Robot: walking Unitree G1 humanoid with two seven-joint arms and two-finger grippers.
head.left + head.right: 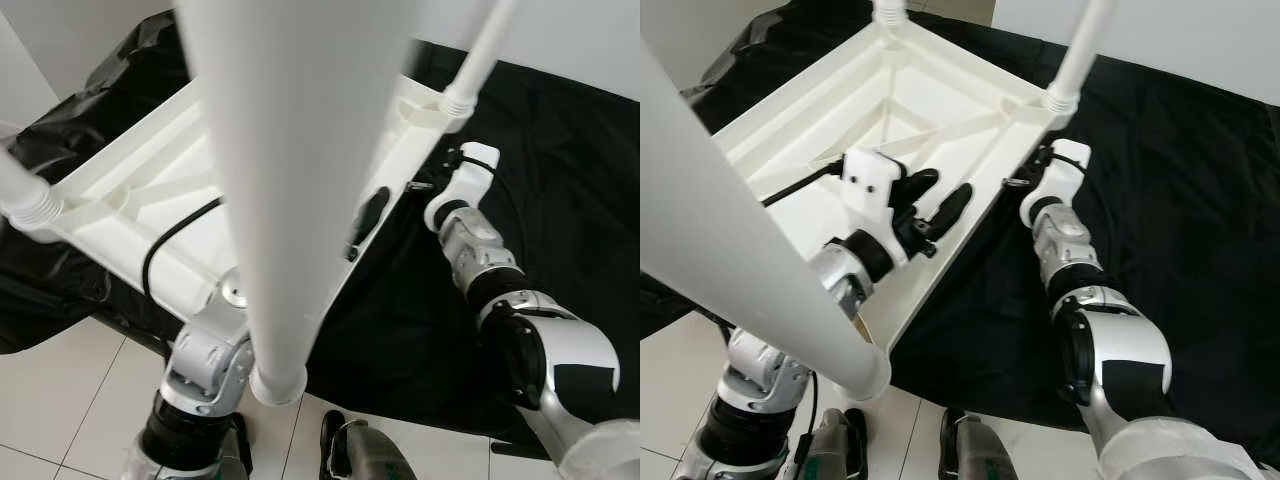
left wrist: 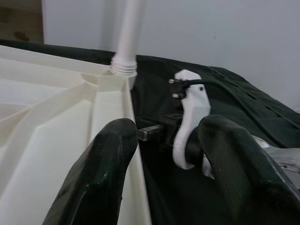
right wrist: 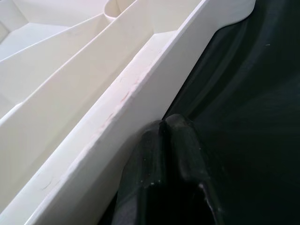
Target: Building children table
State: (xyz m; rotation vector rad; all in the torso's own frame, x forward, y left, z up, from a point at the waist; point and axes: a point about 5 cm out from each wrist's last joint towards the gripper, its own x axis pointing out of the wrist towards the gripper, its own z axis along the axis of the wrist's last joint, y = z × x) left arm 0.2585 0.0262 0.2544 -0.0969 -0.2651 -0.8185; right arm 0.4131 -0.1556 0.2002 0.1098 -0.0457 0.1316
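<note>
A white plastic table [image 1: 890, 110] lies upside down on a black cloth [image 1: 1200, 200], its ribbed underside facing up. White legs stand up from its corners: a near one [image 1: 730, 250] close to the camera, a far right one [image 1: 1080, 50] and a far one [image 1: 890, 12]. My left gripper [image 1: 938, 198] hovers open just above the table's right rim [image 2: 133, 154]; in the left wrist view the rim runs between its fingers [image 2: 108, 173]. My right gripper [image 3: 164, 140] is shut, its fingertips resting against the outside of that rim, below the far right leg.
The black cloth spreads wide to the right and behind the table. White floor tiles [image 1: 60, 390] lie at the near left, with a pale wall [image 1: 1180, 40] behind. My own feet [image 1: 970, 450] stand at the cloth's near edge. The near leg blocks much of the left eye view.
</note>
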